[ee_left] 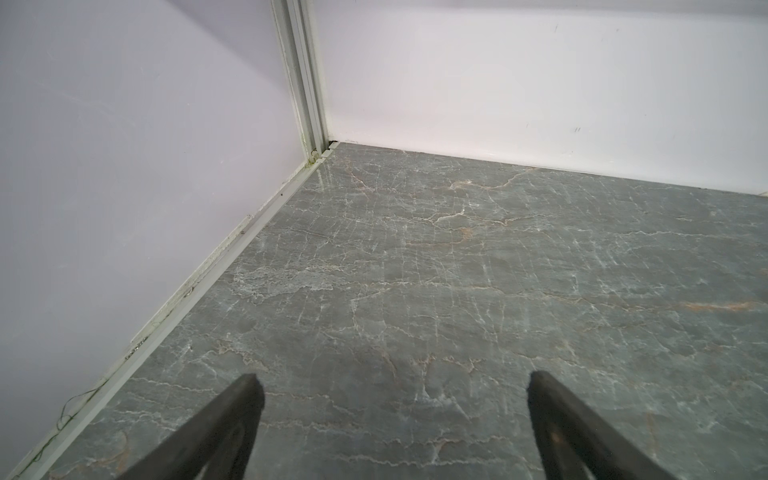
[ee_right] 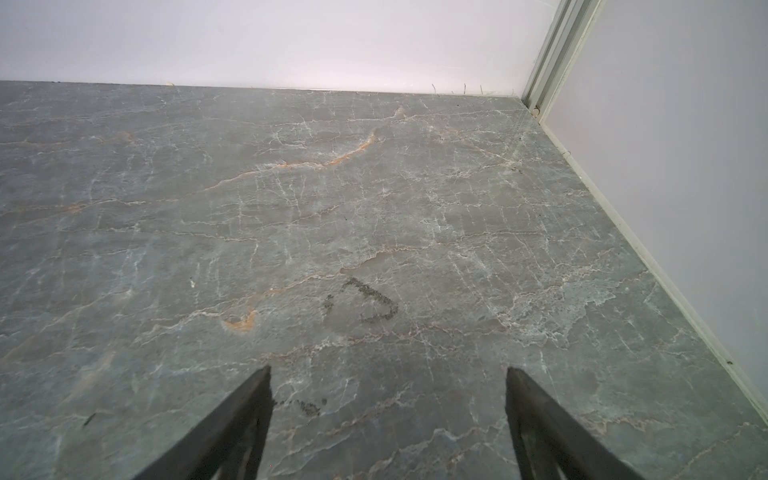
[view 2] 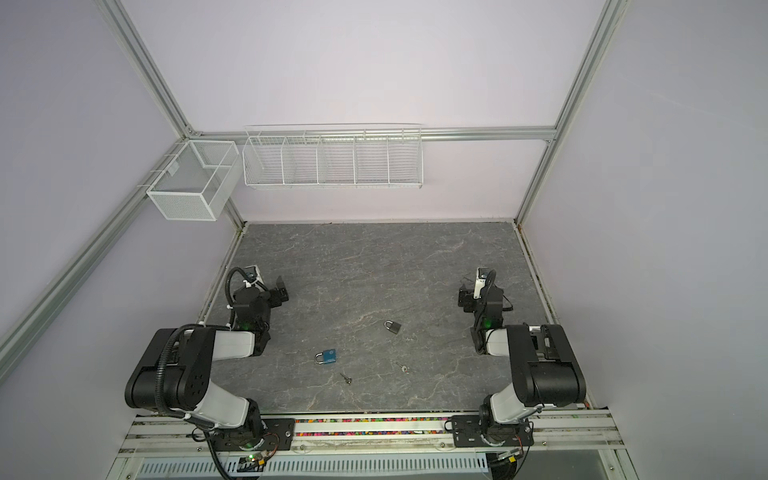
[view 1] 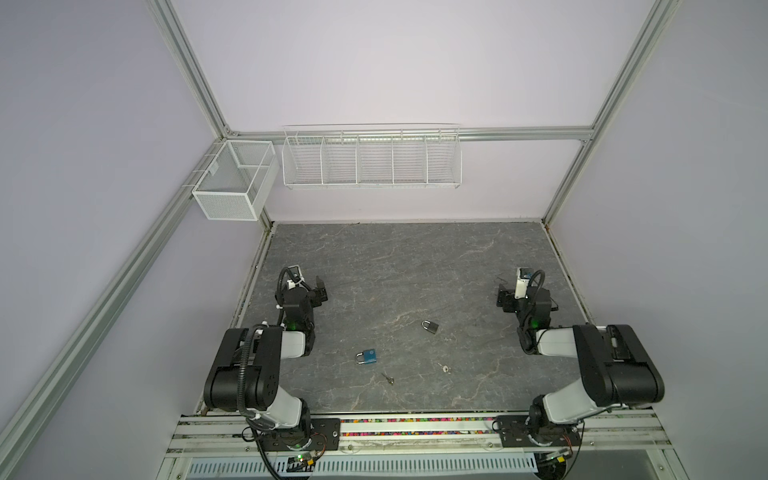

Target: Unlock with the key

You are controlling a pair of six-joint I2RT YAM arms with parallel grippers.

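Both top views show a blue lock (view 1: 368, 356) and a grey lock (view 1: 431, 326) lying flat on the table (view 1: 415, 266), a dark key (view 1: 387, 378) just beside the blue one, a pale key (view 1: 444, 368) nearer the grey. Left gripper (ee_left: 392, 378) and right gripper (ee_right: 388, 372) hang spread and empty, well apart from them. Likely trouble: a key matched to the wrong lock, jaws skidding off so thin a key, or an unbraced lock sliding under the push

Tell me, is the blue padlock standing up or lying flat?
Lying flat: the blue padlock shows its broad face upward on the table.
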